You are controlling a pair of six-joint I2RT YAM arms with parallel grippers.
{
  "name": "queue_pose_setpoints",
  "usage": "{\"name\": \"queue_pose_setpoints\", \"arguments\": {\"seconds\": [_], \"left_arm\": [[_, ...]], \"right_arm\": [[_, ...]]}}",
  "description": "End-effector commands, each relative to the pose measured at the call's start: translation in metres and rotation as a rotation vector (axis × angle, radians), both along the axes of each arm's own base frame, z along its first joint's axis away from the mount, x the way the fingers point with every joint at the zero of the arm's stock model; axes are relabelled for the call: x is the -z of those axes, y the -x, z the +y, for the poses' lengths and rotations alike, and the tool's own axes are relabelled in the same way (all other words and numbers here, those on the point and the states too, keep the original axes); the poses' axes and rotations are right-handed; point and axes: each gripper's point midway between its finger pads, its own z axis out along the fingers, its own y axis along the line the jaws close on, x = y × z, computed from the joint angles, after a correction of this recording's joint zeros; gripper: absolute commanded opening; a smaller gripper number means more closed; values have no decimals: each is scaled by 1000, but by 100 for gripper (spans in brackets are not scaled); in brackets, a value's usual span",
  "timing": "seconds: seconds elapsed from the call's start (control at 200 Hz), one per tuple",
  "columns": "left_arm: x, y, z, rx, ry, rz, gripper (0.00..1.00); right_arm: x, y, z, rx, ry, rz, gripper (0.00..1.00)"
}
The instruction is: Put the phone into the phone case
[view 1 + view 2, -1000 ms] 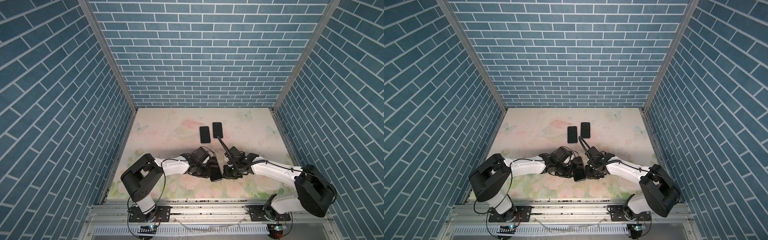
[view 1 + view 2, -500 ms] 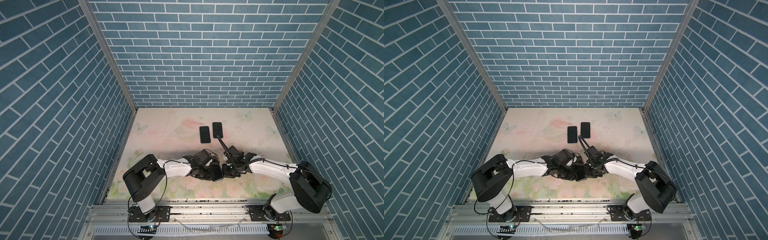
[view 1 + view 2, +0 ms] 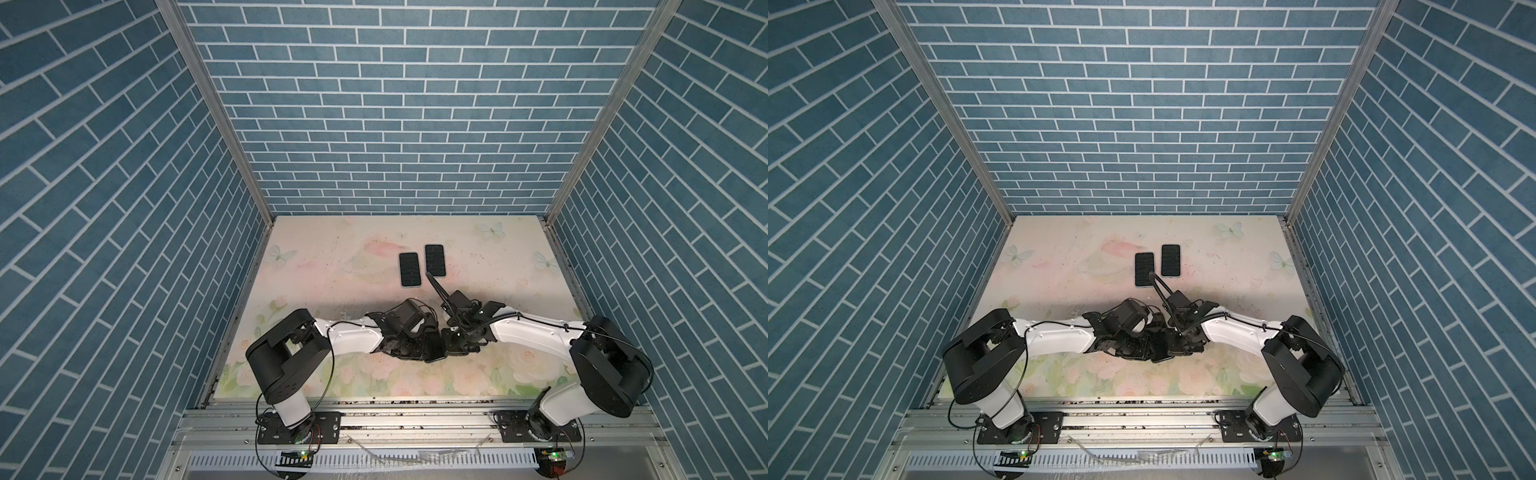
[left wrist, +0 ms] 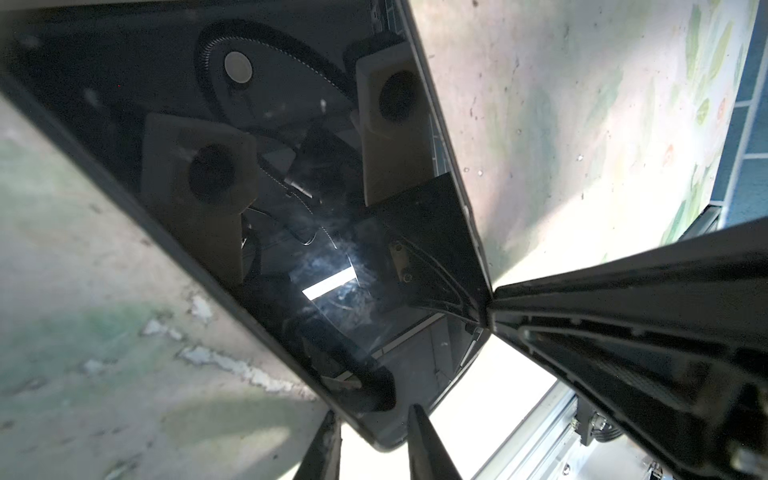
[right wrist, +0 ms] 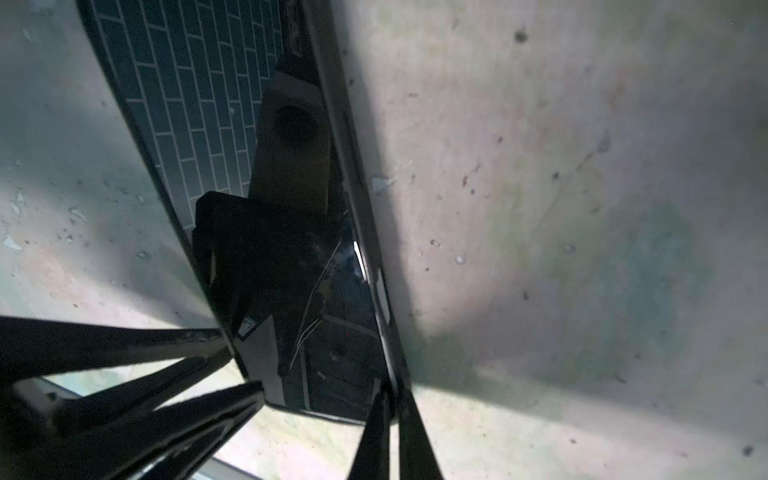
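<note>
Slim black glass-fronted phone (image 4: 266, 216) is facing screen-up at the front centre of the pale floral-printed tabletop (image 3: 332, 257), between the white-and-black left arm (image 3: 353, 338) and right arm (image 3: 536, 334), whose wrists are hiding nearly all of it in both top views. Whether it is resting flat on the print or tilting slightly off it, I cannot tell.

The left gripper (image 4: 373, 419) is standing part open around one corner of the phone's short end. In the right wrist view its two dark fingers (image 5: 195, 343) are showing slightly spread, one tip touching the long edge and the other tip touching the short end. The glossy screen is mirroring the underside of that gripper.

The right gripper (image 5: 391, 405) is standing fully closed, its two thin fingertips pressing together at the opposite corner of the same short end. In the left wrist view its dark fingers (image 4: 602, 282) are pointing in from the side and touching the phone's long edge at that corner. Whether anything of the phone is pinched between them, I cannot tell. In the right wrist view the screen (image 5: 187, 124) is reflecting the blue brick-patterned wall (image 3: 395, 104).

Two dark flat rectangles with pale rims (image 3: 410, 269) (image 3: 435, 260) are lying side by side, just apart, farther back on the tabletop.
</note>
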Motion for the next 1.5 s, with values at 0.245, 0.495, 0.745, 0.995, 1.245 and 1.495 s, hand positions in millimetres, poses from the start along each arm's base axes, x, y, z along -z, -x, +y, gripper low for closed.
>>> {"name": "queue_pose_setpoints", "arguments": {"seconds": [0.245, 0.495, 0.745, 0.995, 1.245, 1.495], "left_arm": [[23, 18, 3, 53, -39, 43, 30], [13, 6, 13, 38, -43, 16, 30], [-14, -12, 50, -23, -43, -36, 30], [-99, -35, 116, -119, -61, -255, 32], [-184, -29, 192, -236, -184, -575, 100], [-208, 0, 256, -351, -273, -734, 100]], "right_arm": [[31, 26, -25, -151, 326, 41, 16], [48, 25, -41, -154, 432, 27, 1], [10, 12, -29, -141, 354, -61, 23], [-47, -7, 9, -201, 124, -225, 63], [-28, -12, 29, -222, 135, -170, 87], [0, -12, 36, -197, 168, -97, 91]]}}
